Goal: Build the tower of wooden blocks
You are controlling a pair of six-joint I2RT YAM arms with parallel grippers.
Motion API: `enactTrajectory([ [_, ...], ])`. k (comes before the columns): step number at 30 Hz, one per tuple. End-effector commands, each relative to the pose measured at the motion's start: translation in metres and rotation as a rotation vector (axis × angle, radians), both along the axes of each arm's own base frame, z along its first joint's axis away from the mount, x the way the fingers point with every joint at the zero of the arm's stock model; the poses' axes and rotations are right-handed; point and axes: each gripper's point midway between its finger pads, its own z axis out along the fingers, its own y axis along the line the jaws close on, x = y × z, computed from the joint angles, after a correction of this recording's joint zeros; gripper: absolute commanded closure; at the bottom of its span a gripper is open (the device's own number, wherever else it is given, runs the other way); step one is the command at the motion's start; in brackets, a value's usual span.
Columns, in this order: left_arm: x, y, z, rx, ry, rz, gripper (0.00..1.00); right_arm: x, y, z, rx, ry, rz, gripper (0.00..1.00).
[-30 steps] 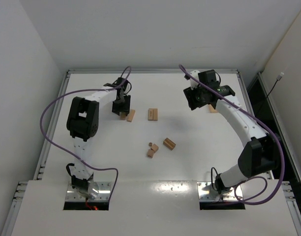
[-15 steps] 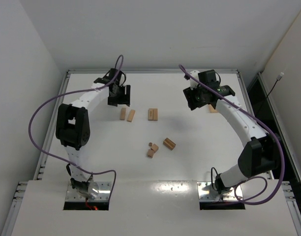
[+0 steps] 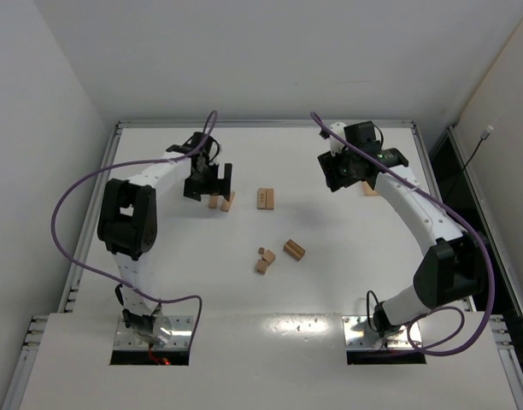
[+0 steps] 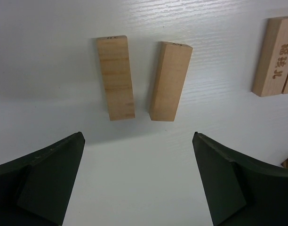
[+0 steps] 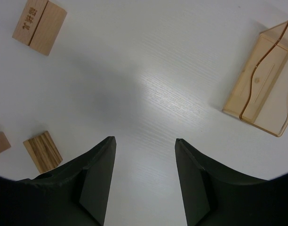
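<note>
Two plain wooden planks (image 4: 116,77) (image 4: 170,81) lie side by side, slightly apart, flat on the white table. My left gripper (image 4: 138,136) hovers just short of them, open wide and empty. In the top view it (image 3: 212,188) is over the planks (image 3: 220,202). A stamped pair of blocks (image 3: 265,198) (image 5: 39,27) lies mid-table. Nearer the arms are a striped stubby block (image 3: 294,249) (image 5: 42,151) and tiny cubes (image 3: 263,260). My right gripper (image 5: 144,140) (image 3: 343,175) hangs open over bare table, holding nothing.
A translucent amber plastic box (image 5: 261,84) lies at the right, mostly hidden under my right arm in the top view. A raised rim (image 3: 261,124) borders the table at the back and sides. Purple cables loop off both arms.
My left gripper's jaws have spread wide. It swung toward the back of the table, then came back over the two planks. The right arm has not moved.
</note>
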Motion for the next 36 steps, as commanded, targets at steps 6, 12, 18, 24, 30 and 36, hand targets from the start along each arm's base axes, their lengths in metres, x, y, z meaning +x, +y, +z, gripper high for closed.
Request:
enactTrajectory([
  [6,0.012,-0.012,-0.012,-0.015,0.015,-0.07,0.01,0.007,0.005,0.022,0.023,-0.067,0.009,0.49],
  [12,0.018,-0.019,-0.024,0.006,0.031,-0.092,0.01,0.007,0.005,0.022,0.023,-0.067,0.009,0.49],
  [18,0.019,-0.029,-0.036,0.012,0.05,-0.112,0.01,0.007,0.005,0.022,0.023,-0.067,0.009,0.49],
  [24,0.023,-0.022,-0.053,0.058,0.067,-0.096,0.01,0.011,0.006,0.025,0.025,-0.076,0.009,0.49],
  [30,0.028,-0.025,-0.057,0.09,0.052,-0.078,0.01,0.012,0.005,0.025,0.019,-0.077,0.003,0.49],
  [36,0.025,-0.037,-0.062,0.127,0.042,-0.084,0.13,0.013,0.005,0.021,0.016,-0.067,0.003,0.49],
])
